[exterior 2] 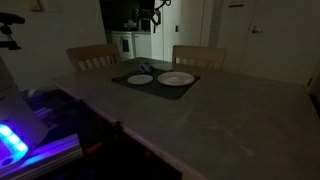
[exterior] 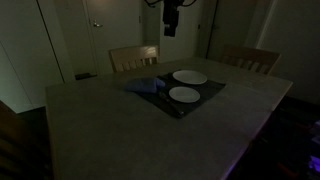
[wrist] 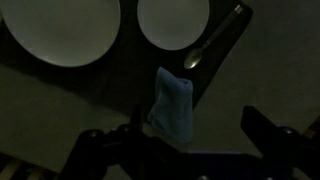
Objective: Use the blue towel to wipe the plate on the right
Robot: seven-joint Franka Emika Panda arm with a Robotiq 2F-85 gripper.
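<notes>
A blue towel [exterior: 147, 87] lies crumpled on a dark placemat [exterior: 205, 95] on the table, next to two white plates [exterior: 190, 77] [exterior: 184, 95]. In the wrist view the towel [wrist: 172, 105] is just below the two plates [wrist: 62, 30] [wrist: 172, 22], and a spoon [wrist: 215, 38] lies to their right. My gripper [exterior: 170, 22] hangs high above the mat, open and empty. Its fingers [wrist: 185, 150] straddle the towel's lower end from far above. Both plates also show in an exterior view [exterior 2: 140, 79] [exterior 2: 176, 78].
The room is dim. Two wooden chairs [exterior: 133, 57] [exterior: 250, 60] stand at the table's far side. The large grey table [exterior: 120, 130] stretches out round the mat. A device glowing blue [exterior 2: 15, 140] sits beside the table.
</notes>
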